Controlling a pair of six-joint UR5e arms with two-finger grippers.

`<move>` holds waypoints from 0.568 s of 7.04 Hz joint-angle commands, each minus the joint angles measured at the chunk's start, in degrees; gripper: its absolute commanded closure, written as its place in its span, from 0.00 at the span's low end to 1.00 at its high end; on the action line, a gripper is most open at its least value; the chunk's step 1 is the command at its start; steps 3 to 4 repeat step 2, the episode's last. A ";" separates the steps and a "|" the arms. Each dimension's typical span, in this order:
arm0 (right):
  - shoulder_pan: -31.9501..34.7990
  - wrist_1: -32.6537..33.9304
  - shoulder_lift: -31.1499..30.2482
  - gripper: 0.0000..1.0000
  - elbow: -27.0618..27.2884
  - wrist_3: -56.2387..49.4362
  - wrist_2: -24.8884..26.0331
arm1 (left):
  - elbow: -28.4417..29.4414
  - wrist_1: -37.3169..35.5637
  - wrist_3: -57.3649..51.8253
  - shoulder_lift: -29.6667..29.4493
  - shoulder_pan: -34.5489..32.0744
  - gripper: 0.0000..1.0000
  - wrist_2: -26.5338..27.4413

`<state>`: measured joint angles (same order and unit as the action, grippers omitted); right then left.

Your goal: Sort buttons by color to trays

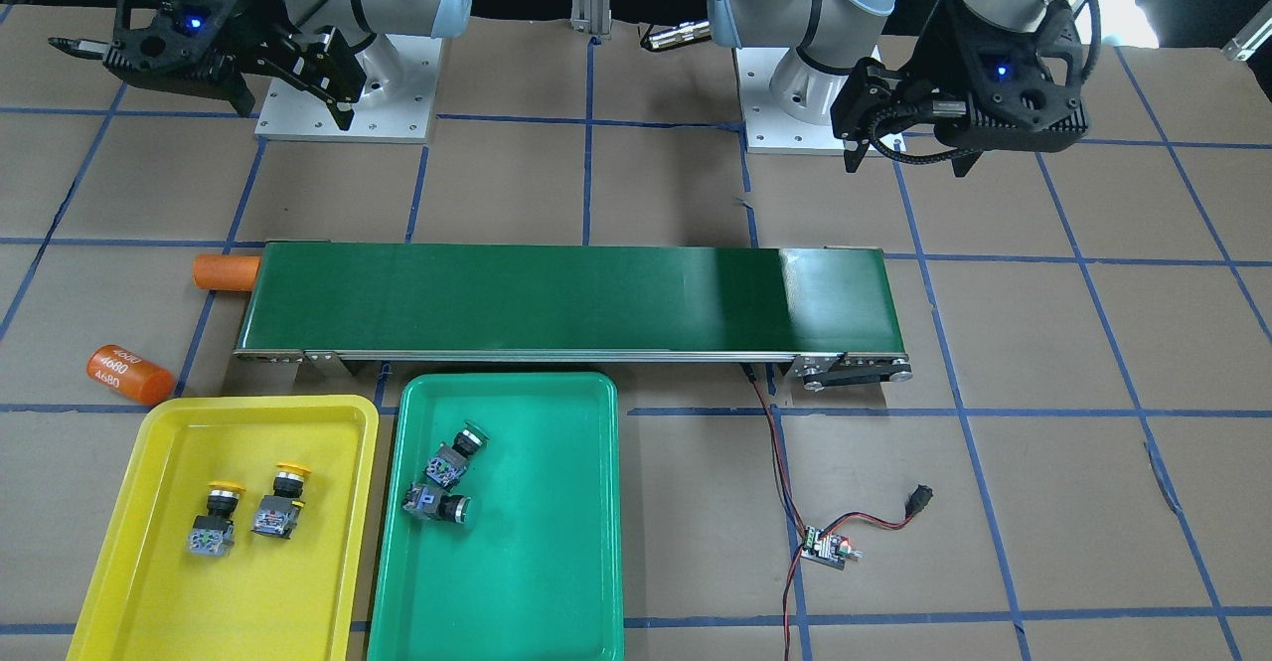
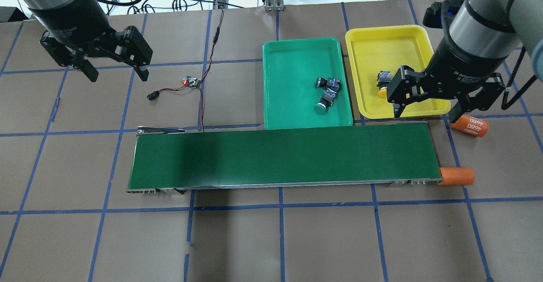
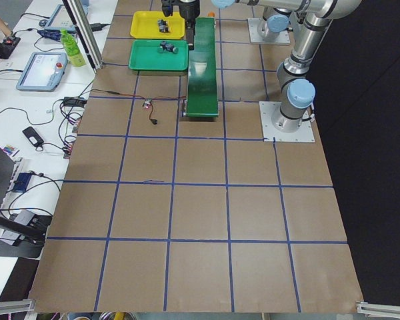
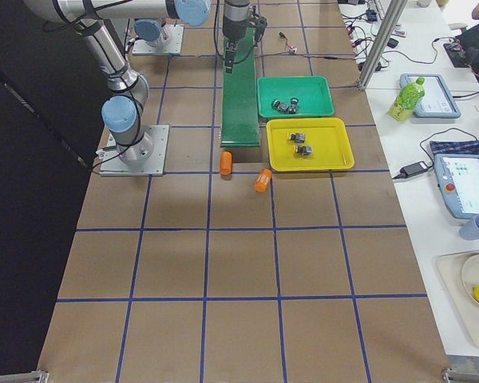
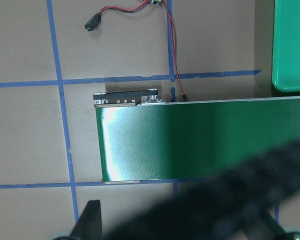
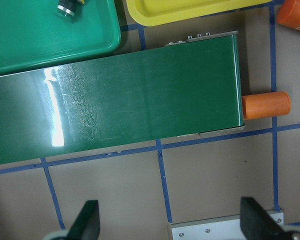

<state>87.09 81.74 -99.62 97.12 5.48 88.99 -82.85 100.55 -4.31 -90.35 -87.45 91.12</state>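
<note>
Two yellow-capped buttons (image 1: 214, 520) (image 1: 280, 502) lie in the yellow tray (image 1: 258, 601). In the green tray (image 1: 517, 581) lie two green-capped buttons (image 1: 455, 452) (image 1: 439, 504), touching each other. My left gripper (image 2: 118, 76) hangs open and empty above one end of the green belt, far from both trays. My right gripper (image 2: 426, 114) is open and empty too, held high over the belt. In the overhead view it covers one yellow button; the other (image 2: 384, 82) shows beside it. The right wrist view looks down between its fingers (image 6: 87, 220) at the belt.
A long dark green conveyor belt (image 1: 566, 298) runs across the table beside the trays. One orange cylinder (image 1: 227, 271) lies at its end, another (image 1: 129, 375) by the yellow tray's corner. A small controller board (image 1: 827, 547) with red and black wires lies on the table.
</note>
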 commanded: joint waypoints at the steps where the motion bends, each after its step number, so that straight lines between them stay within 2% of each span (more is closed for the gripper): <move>1: 0.10 -0.09 -0.13 0.00 0.09 -0.29 0.04 | 0.06 0.00 0.00 0.00 0.00 0.00 0.02; 4: 0.10 -0.09 -0.04 0.00 0.26 -0.12 -0.04 | 0.06 0.00 0.00 0.00 0.00 0.00 0.02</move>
